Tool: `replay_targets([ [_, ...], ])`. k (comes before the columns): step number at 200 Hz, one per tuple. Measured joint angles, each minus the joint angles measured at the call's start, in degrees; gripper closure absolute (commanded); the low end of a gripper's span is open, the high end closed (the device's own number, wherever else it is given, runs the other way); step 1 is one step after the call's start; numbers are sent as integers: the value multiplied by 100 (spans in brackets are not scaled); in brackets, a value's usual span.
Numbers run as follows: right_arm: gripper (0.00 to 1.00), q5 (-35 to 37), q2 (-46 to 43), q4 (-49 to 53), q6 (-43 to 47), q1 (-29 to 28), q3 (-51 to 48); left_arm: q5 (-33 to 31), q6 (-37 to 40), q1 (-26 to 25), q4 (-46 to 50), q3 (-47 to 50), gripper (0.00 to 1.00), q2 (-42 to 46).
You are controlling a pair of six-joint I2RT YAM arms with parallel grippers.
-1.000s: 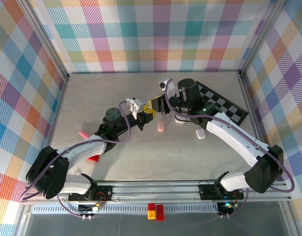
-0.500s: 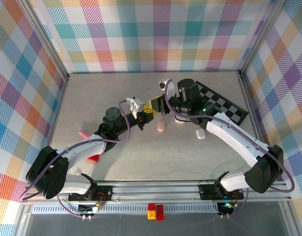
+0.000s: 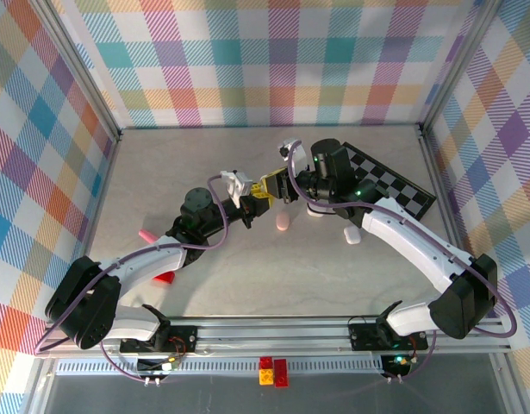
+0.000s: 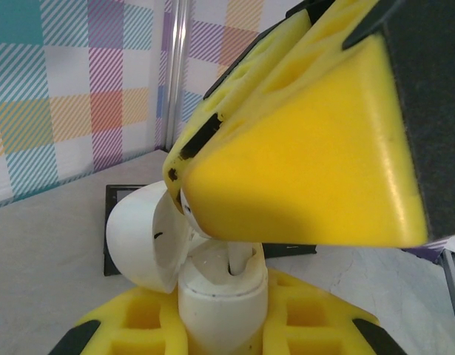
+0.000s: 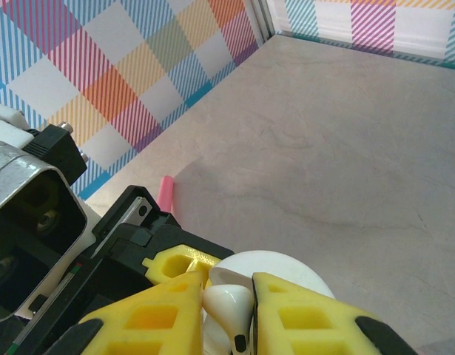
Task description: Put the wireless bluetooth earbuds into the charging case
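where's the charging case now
The charging case is mid-table in the top view, lid open, held in the left gripper, just under the earbud the right gripper pinches.

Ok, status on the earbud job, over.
Left claw shut on open case. Right claw shut on earbud, stem at case mouth. Pink case on table, apart.

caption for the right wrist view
Right hand holds a white earbud at the open charging case gripped by the left hand.
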State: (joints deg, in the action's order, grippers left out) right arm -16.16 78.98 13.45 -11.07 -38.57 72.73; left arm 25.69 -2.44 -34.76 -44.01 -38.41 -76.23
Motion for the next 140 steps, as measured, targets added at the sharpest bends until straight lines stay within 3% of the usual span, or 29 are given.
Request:
replay_targets([
  [30, 70, -37, 15, -20, -9, 0, -4, 11, -85, 2, 0, 0, 97, 0],
  [88, 68, 20, 15, -44, -22, 0, -2, 26, -120, 4, -2, 0, 97, 0],
  [140, 46, 9, -11, -101, -125, -7, 2, 22, -72, 52, -17, 0, 97, -13],
])
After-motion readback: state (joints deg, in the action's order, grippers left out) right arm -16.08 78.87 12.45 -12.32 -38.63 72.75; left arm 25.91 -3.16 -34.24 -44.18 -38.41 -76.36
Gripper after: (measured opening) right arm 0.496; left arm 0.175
